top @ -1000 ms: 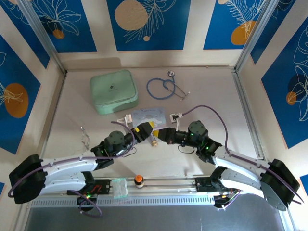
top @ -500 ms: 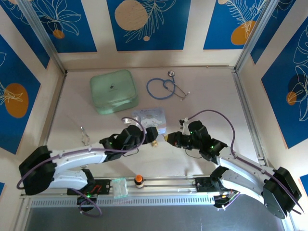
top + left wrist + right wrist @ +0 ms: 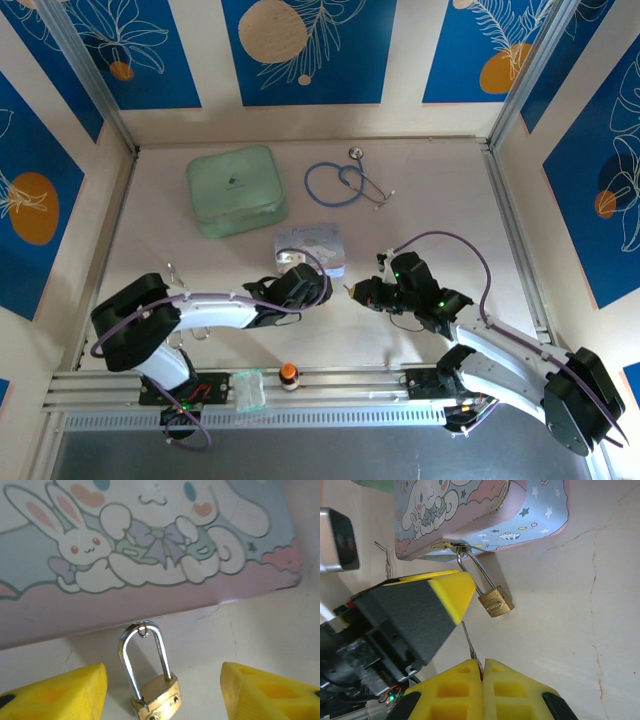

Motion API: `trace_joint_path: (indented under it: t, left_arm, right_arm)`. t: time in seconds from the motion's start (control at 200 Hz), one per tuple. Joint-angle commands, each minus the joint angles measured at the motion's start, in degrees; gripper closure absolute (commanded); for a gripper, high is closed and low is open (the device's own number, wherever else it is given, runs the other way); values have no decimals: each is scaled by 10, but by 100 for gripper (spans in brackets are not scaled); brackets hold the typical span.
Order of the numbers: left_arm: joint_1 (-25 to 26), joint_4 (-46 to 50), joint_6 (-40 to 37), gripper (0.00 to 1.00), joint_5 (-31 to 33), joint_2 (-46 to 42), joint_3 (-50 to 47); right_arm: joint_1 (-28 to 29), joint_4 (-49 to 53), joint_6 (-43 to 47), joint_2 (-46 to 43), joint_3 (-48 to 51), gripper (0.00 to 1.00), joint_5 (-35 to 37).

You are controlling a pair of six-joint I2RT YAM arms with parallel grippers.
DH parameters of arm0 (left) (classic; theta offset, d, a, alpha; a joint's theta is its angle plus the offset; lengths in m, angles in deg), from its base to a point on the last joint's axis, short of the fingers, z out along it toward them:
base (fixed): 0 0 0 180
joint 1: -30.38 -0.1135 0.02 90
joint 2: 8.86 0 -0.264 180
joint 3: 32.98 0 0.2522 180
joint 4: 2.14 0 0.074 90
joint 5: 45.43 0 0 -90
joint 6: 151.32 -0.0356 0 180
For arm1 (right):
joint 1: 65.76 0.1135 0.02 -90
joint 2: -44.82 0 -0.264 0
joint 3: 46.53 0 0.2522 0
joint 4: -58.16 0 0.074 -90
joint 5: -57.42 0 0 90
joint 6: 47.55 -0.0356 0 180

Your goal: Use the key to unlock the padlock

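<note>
Key insertion is judged to be the step in hand, and it is not yet begun. Nearest, the right gripper (image 3: 481,666) is seen with its yellow foam pads pressed together on a small thin silver key (image 3: 469,642). The blade juts forward, its tip near the lock but apart from it. Just beyond, the left gripper (image 3: 163,677) is held with its jaws apart, one yellow pad on either side of the tiny brass-gold padlock (image 3: 156,701), neither touching it. The padlock lies on the table, its thin silver shackle hooked through the clasp of a pale blue cartoon-rabbit tin (image 3: 150,555) — both shackle legs appear seated, so nothing is unlocked. The keyhole cannot be made out.

For the next move, the brass body would need to be pinched and steadied by the left jaws, and the blade lined up with the keyway before being pushed in and turned — a fine alignment, since the lock lies loose and may swing away.

The surface is a pale, faintly cracked tabletop (image 3: 440,200). Farther back, a mint-green square case (image 3: 237,190) and a blue-tubed stethoscope (image 3: 345,183) are laid well apart from the work. Cream walls with blue floral panels (image 3: 300,50) close it in.
</note>
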Motion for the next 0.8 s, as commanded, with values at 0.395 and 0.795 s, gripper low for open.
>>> trace_joint_path:
  t: [0.395, 0.795]
  left_arm:
    - [27, -6, 27, 56, 42, 80, 36]
    - [40, -14, 43, 79, 49, 91, 30]
  right_arm:
    - [-14, -7, -11, -13, 38, 100, -6]
    - [-3, -86, -46, 28, 67, 100, -16]
